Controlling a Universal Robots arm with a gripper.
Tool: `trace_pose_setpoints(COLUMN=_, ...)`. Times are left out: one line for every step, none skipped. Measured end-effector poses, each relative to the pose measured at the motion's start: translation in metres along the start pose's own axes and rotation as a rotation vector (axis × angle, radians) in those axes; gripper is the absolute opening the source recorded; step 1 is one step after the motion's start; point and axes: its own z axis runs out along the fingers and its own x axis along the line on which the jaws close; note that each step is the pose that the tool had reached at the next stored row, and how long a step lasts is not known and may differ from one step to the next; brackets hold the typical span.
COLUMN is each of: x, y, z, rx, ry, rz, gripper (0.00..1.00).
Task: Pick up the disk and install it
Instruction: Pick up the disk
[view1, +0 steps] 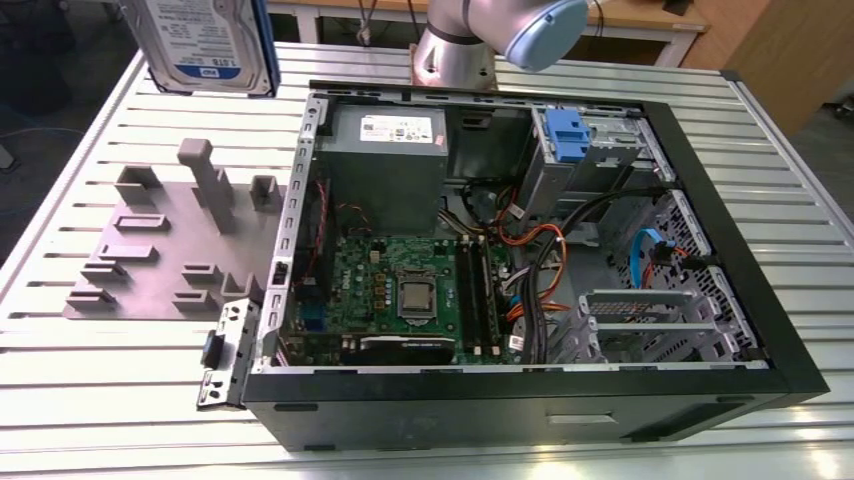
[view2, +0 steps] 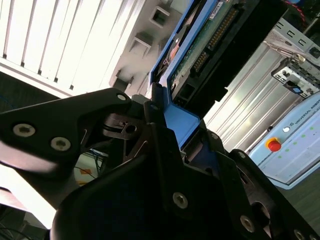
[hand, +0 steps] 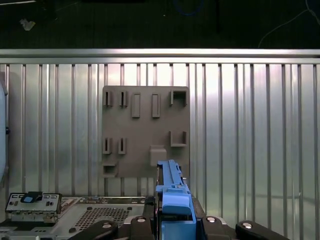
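The disk (view1: 200, 40) hung clear of the table (view1: 80, 380) at the exterior view's left, its silver-grey face and white-and-blue label turned toward the camera and its upper part cut off by the frame edge. A blue plastic carrier (view2: 182, 117) framed it. The second wrist view showed its underside, a green circuit board (view2: 207, 37). The gripper (view2: 172, 125) had its black fingers clamped tight on the carrier's end, which hid how deep the hold went. Below lay a grey moulded fixture plate (hand: 146, 131) with pegs and pockets on ribbed aluminium slats. Beside it stood an open black computer case (view1: 747, 330) holding a green motherboard (view1: 400, 290) and a boxy grey power supply (view1: 384, 150).
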Motion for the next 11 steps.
trace_pose_setpoints(x=0.0016, y=-0.0005, z=-0.0001, rx=0.0, ry=0.0, rz=0.0, gripper=0.36)
trace_pose_setpoints(x=0.0021, y=-0.0015, z=-0.0001, rx=-0.0001, ry=0.0002, rz=0.0, gripper=0.36)
trace_pose_setpoints(x=0.0024, y=-0.0029, z=-0.0001, rx=-0.0001, ry=0.0001, rz=0.0, gripper=0.36)
trace_pose_setpoints(x=0.0026, y=-0.0047, z=-0.0002, rx=-0.0002, ry=0.0001, rz=0.0, gripper=0.36)
trace_pose_setpoints(x=0.0027, y=-0.0066, z=-0.0001, rx=-0.0001, ry=0.0001, rz=0.0, gripper=0.36)
trace_pose_setpoints(x=0.0027, y=-0.0084, z=-0.0001, rx=-0.0001, ry=0.0001, rz=0.0, gripper=0.36)
trace_pose_setpoints(x=0.0028, y=-0.0101, z=-0.0002, rx=-0.0001, ry=0.0001, rz=0.0, gripper=0.36)
trace_pose_setpoints(x=0.0028, y=-0.0117, z=-0.0001, rx=-0.0001, ry=0.0001, rz=0.0, gripper=0.36)
trace_pose_setpoints(x=0.0028, y=-0.0133, z=-0.0001, rx=0.0, ry=0.0001, rz=0.0, gripper=0.36)
trace_pose_setpoints(x=0.0028, y=-0.0148, z=-0.0002, rx=-0.0001, ry=0.0001, rz=0.0, gripper=0.36)
trace_pose_setpoints(x=0.0028, y=-0.0163, z=-0.0001, rx=0.0, ry=0.0001, rz=0.0, gripper=0.36)
